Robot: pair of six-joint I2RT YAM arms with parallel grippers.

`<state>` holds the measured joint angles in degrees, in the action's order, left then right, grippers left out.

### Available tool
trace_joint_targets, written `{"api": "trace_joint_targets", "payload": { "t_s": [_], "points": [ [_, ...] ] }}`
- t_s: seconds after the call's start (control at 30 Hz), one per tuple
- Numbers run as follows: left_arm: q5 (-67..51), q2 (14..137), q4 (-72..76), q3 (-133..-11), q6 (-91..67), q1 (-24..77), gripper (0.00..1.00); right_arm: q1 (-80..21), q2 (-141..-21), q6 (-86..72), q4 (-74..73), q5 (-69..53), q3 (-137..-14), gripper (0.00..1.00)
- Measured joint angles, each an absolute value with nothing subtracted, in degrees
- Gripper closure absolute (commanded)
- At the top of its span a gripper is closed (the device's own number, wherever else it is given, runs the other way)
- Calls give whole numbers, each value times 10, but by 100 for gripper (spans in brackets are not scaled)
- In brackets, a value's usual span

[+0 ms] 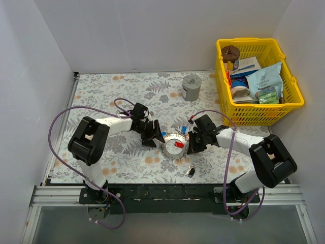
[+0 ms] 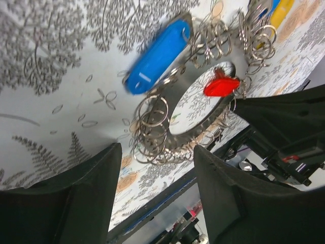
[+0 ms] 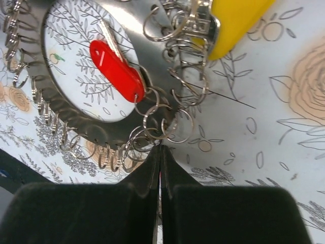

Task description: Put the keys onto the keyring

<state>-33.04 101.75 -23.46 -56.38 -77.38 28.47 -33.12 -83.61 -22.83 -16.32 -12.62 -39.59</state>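
The keyring [image 1: 172,155] lies flat near the middle of the floral bench [image 1: 101,91], between the two hands; it is a broad, flat silver band, its outer rim hung all round with small wire loops [image 3: 172,127] that give it a jagged edge; the red key [image 1: 179,144] lies inside the ring's opening, its long axis running about 9 to 3 o'clock from above; in the right wrist view it runs 10 to 4 o'clock, its 4 o'clock end meeting the band's inner edge; the blue key [image 2: 160,53] lies outside the rim at the ring's 11 o'clock from above, and in the left wrist view its long axis points 1 to 7 o'clock, its outline sharp; a yellow piece [image 3: 238,20] sits among the loops; the left hand [image 1: 152,136] is at the ring's 10 o'clock, fingers wide apart and holding nothing, the rim just off their tips; the right hand [image 1: 191,143] is at 3 o'clock, fingers pressed together at the loops, and whether one is pinched I cannot tell; a small black cylinder [image 1: 191,172] lies at the ring's 5 o'clock; a grey cup [image 1: 191,86] stands at 1 o'clock, a yellow basket [image 1: 292,76] at 2 o'clock.
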Motion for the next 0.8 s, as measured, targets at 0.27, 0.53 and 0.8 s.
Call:
{"api": "trace_joint_targets", "payload": {
  "t_s": [0.27,0.53,0.8],
  "points": [
    [-334,1058,-236,-616,-769,285,43,-361,-846,-245,-138,-137,-396,99],
    [-327,1113,-265,-696,-748,284,43,-413,-870,-267,-124,-148,-411,99],
    [-326,1173,-308,-806,-725,284,43,-456,-929,-282,-123,-152,-471,99]
  ]
}}
